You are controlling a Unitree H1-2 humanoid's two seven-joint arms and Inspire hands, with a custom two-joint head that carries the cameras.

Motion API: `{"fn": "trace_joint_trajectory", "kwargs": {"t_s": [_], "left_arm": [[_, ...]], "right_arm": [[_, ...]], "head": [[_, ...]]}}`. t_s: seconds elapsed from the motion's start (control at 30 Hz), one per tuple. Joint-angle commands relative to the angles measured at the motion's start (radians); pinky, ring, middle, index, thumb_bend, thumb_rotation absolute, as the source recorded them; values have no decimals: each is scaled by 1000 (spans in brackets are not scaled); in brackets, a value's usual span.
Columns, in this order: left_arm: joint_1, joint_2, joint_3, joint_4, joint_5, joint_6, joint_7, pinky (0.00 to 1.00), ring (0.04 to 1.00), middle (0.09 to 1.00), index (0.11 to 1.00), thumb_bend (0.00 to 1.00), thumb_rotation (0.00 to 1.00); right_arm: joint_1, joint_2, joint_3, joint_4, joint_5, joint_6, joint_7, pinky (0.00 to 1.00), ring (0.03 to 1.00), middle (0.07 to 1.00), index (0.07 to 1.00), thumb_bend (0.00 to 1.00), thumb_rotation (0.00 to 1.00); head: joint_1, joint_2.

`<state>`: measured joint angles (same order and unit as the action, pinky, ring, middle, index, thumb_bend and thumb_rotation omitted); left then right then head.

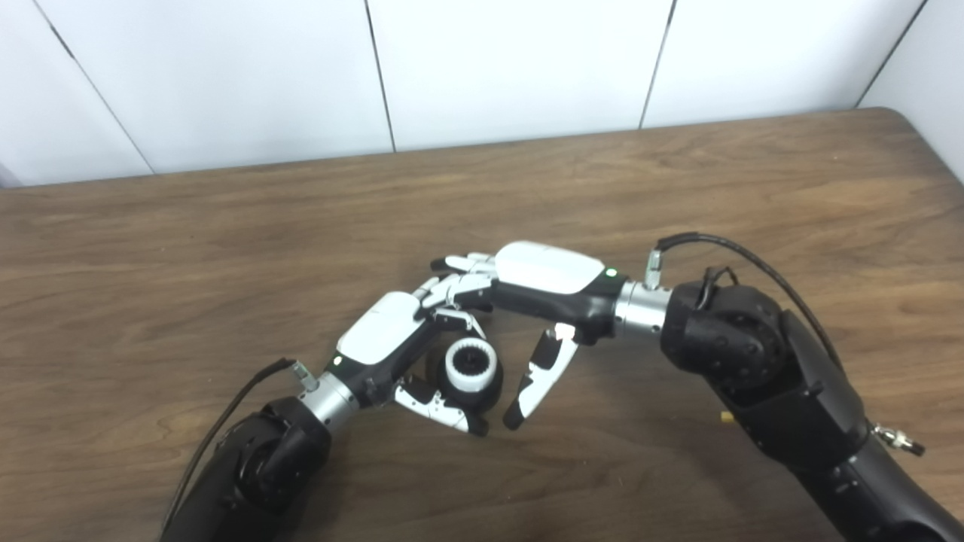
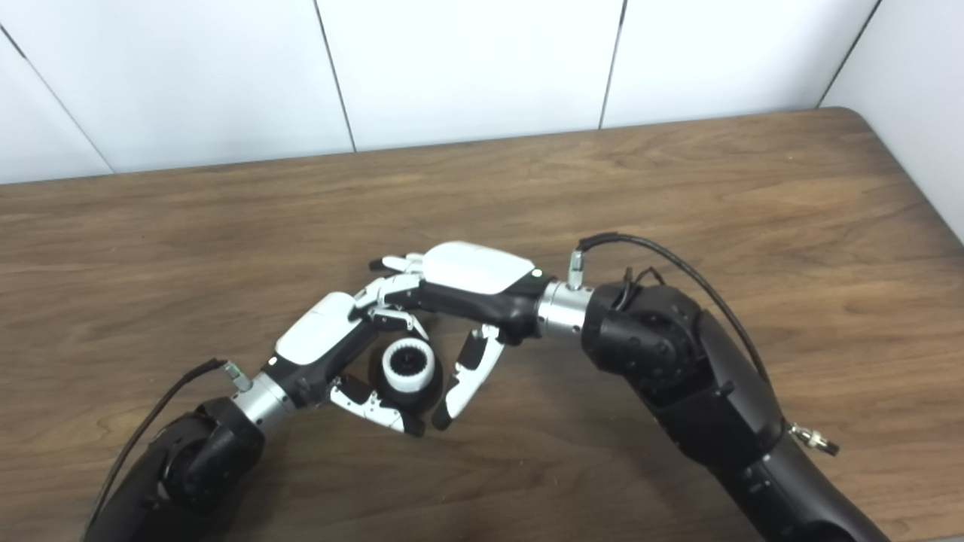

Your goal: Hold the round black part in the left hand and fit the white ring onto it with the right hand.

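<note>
Cupping the round black part (image 1: 482,388) with white ring (image 1: 471,363) seated, left hand (image 1: 392,342) clamped, right hand (image 1: 538,290) alongside, fingers apart.

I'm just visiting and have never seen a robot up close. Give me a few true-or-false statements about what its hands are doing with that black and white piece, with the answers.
1. The left robot hand holds the round black part. True.
2. The white ring lies alone on the table, far from the black part. False: it sits on the black part, in the left hand's grasp.
3. The right robot hand grips the white ring. False: its fingers reach over the left hand and its thumb hangs beside the part, holding nothing.
4. Both hands meet near the middle of the table. True.
5. The table is bare metal. False: it is brown wood.
</note>
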<state>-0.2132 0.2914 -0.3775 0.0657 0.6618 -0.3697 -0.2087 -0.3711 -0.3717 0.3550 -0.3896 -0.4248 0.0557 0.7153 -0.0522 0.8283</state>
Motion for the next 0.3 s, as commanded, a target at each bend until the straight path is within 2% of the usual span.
{"fn": "trace_joint_trajectory", "kwargs": {"t_s": [0.0, 0.27], "left_arm": [[-22, 18, -7, 2, 23, -10, 6, 1000, 1000, 866, 483, 526, 56], [-45, 41, -18, 43, 47, -43, 32, 1000, 1000, 865, 484, 525, 57]], "right_arm": [[-16, -22, -30, -48, 38, 15, -10, 1000, 1000, 1000, 916, 1000, 269], [-15, -51, -88, -73, 71, 29, -36, 1000, 1000, 1000, 910, 1000, 201]], "head": [[-1, 1], [-9, -10]]}}
